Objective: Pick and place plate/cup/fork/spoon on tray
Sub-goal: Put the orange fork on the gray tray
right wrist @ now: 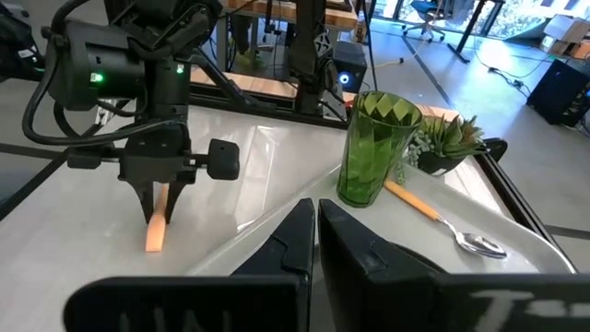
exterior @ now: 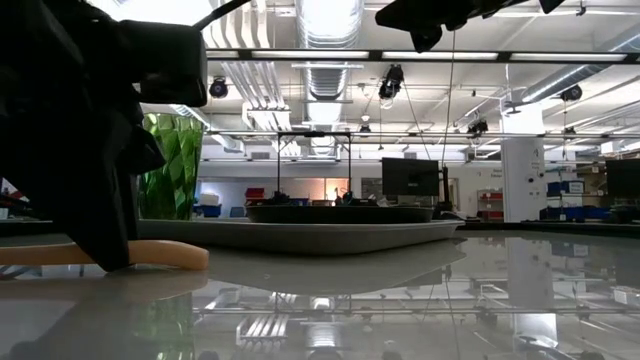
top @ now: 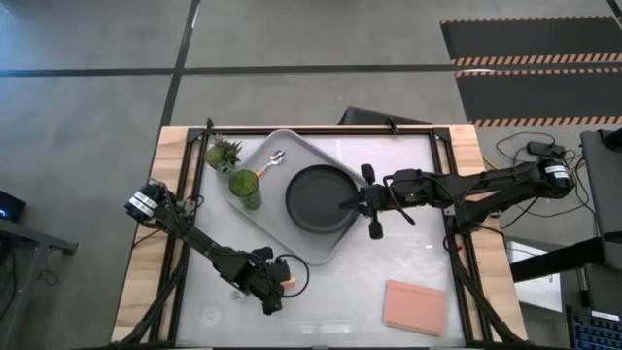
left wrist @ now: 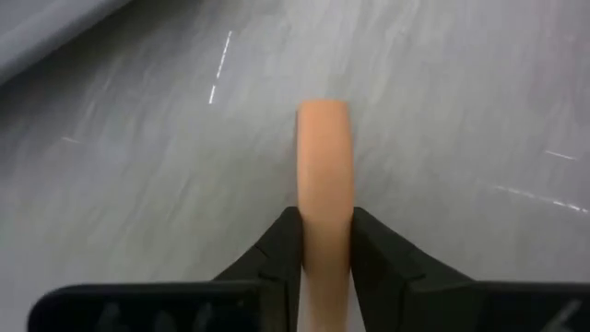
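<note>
The grey tray (top: 303,149) lies turned on the table's far left half. On it are the black plate (top: 321,199), the green cup (top: 245,188) standing upright, and the spoon (top: 273,160). My left gripper (top: 275,284) is near the front edge, shut on the fork's orange handle (top: 289,280). The fork's metal end shows just left of the gripper. My right gripper (top: 343,204) is shut and empty. It is over the plate's right rim, raised well above the table as the low view (exterior: 440,15) shows. My left gripper pinches the fork's orange handle (left wrist: 324,231) between its two fingers, and the handle runs on forward past them. The fingers come from above, slanting down. The handle's free end (right wrist: 155,242) is down on the table. It lies low along the table in the low view (exterior: 150,256).
A small spiky potted plant (top: 223,154) stands at the tray's far left corner. A pink rectangular pad (top: 414,306) lies at the near right. The table's wooden side rails (top: 468,156) frame the glossy white top.
</note>
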